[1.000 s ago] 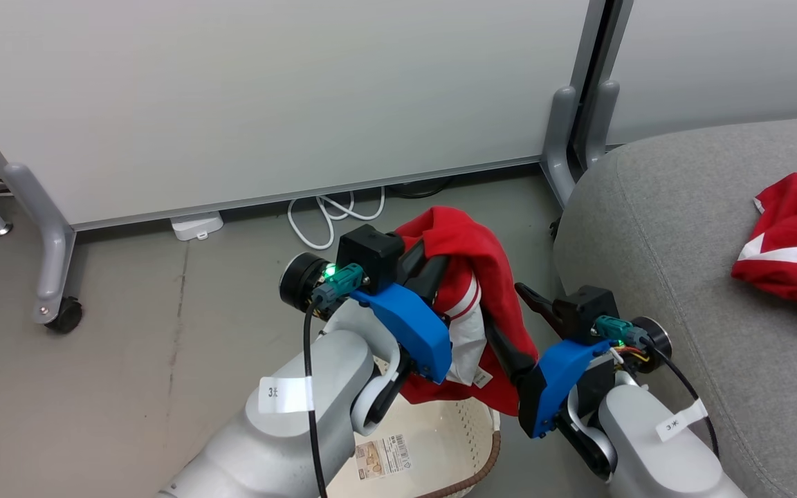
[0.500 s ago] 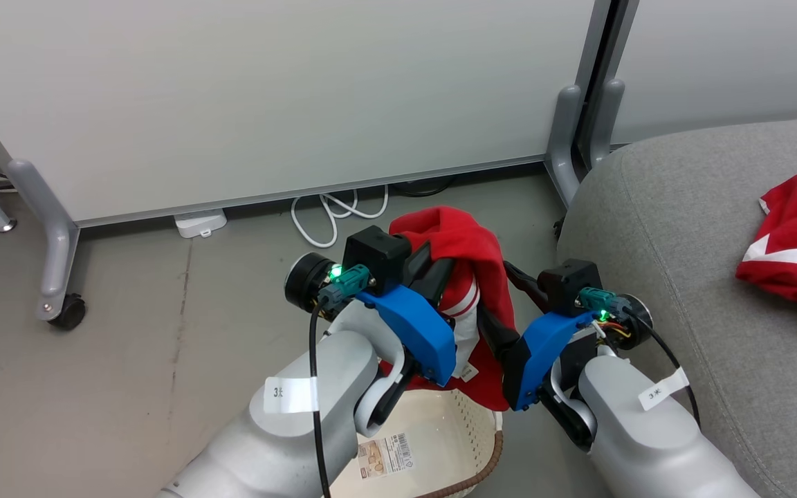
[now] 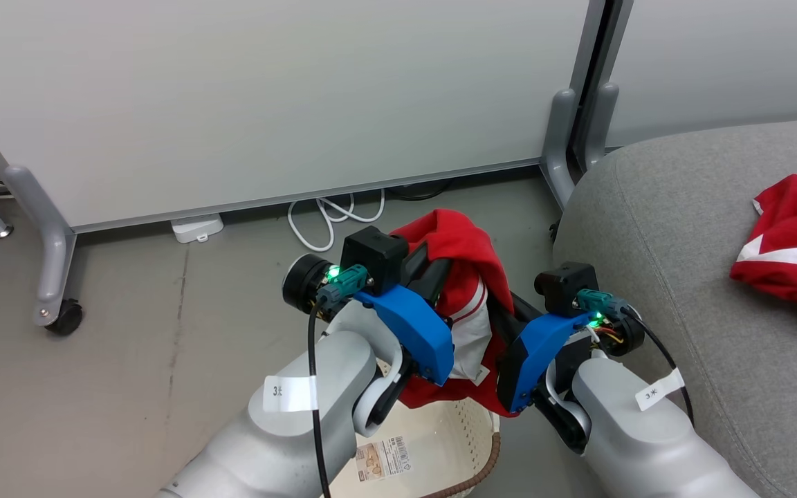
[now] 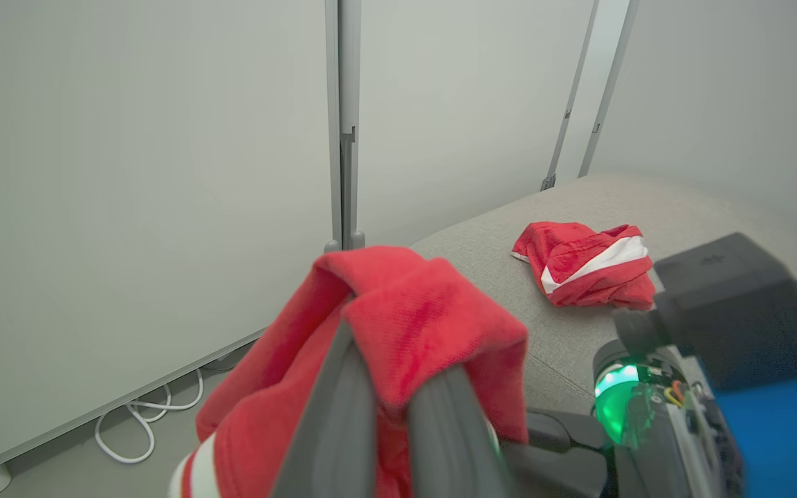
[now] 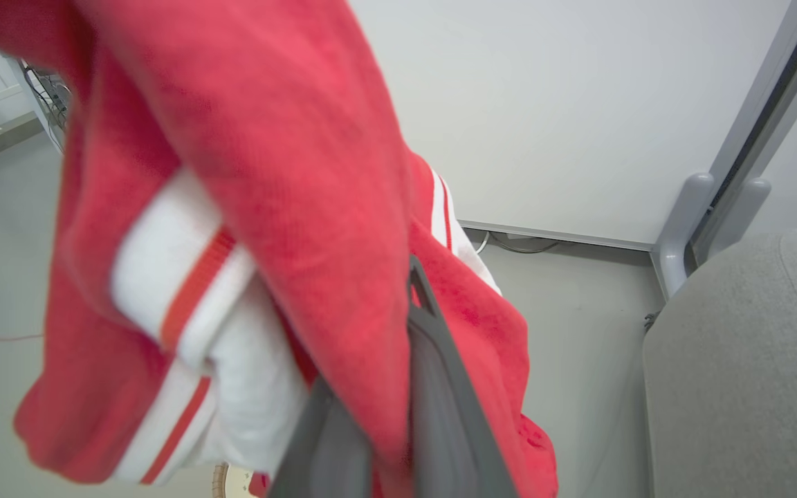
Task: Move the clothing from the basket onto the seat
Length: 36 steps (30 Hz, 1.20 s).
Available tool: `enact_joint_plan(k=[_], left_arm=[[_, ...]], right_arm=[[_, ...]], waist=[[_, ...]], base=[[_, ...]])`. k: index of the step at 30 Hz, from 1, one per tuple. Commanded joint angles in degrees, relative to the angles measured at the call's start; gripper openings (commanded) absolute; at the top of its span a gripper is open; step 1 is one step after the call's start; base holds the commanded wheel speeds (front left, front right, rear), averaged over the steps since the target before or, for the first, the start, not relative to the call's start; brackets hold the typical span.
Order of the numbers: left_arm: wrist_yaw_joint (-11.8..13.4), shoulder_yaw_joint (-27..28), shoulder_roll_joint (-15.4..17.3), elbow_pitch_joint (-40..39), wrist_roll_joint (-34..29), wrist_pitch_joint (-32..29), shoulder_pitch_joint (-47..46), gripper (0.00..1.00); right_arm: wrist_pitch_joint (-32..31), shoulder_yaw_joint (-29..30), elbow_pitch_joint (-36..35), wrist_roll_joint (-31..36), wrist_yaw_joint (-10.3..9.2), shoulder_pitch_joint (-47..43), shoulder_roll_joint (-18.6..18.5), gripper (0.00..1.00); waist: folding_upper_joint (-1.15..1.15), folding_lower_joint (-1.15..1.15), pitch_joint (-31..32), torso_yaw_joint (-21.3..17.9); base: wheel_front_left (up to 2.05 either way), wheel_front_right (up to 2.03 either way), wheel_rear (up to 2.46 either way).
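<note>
Nearest, at the bottom centre of the head view, the cream basket [image 3: 488, 453] sits on the floor [image 3: 163, 346]. Just above it a red garment [image 3: 464, 238] hangs in the middle of the frame: the left gripper [image 3: 433, 266] is clamped on its upper fold, and the right gripper [image 3: 502, 315] is pinched together on the cloth's right side. Farther off, at the right edge, a second red garment [image 3: 796, 242] lies on the grey seat [image 3: 661, 228]
</note>
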<state>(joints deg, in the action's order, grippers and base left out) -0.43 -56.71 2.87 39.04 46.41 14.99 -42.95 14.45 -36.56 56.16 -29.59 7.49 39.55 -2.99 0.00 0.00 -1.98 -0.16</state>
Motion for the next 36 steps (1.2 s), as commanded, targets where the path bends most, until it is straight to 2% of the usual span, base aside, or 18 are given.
enact_joint_plan(k=[1, 14, 15, 16, 18, 36], left_arm=[[0.3, 0.3, 0.0, 0.0, -0.1, 0.3, -0.4, 0.00], [0.0, 0.8, 0.0, 0.2, -0.7, 0.3, 0.5, 0.00], [0.0, 0.8, 0.0, 0.2, -0.8, 0.3, 0.5, 0.05], [0.0, 0.9, 0.0, 0.2, -0.8, 0.3, 0.6, 0.29], [0.1, 1.0, 0.0, 0.1, -1.0, 0.3, 0.6, 1.00], [0.2, 2.0, 0.0, 0.3, -2.2, 0.3, 1.6, 1.00]], right_arm=[[0.3, -0.2, 0.2, -0.4, 0.01, 1.0, 0.2, 0.00], [0.7, -2.9, 1.5, -3.0, 0.01, 1.5, 0.2, 0.00], [0.8, -3.0, 1.6, -3.0, 0.01, 1.5, 0.2, 0.00], [0.8, -3.1, 1.7, -3.0, 0.01, 1.5, 0.2, 0.00], [0.8, -3.0, 1.6, -3.0, 0.01, 1.6, 0.2, 0.00], [0.8, -1.8, 0.8, -2.5, 0.01, 1.1, 0.2, 0.00]], waist=[[0.00, 0.00, 0.0, 0.0], [0.00, 0.00, 0.2, -0.3], [0.00, 0.00, 0.3, -0.4], [0.00, 0.00, 0.3, -0.4], [0.00, 0.00, 0.3, -0.5], [0.00, 0.00, 0.7, -0.5]], base=[[0.00, 0.00, 0.00], [0.00, 0.00, 0.00], [0.00, 0.00, 0.00], [0.00, 0.00, 0.00], [0.00, 0.00, 0.00], [0.00, 0.00, 0.00]])
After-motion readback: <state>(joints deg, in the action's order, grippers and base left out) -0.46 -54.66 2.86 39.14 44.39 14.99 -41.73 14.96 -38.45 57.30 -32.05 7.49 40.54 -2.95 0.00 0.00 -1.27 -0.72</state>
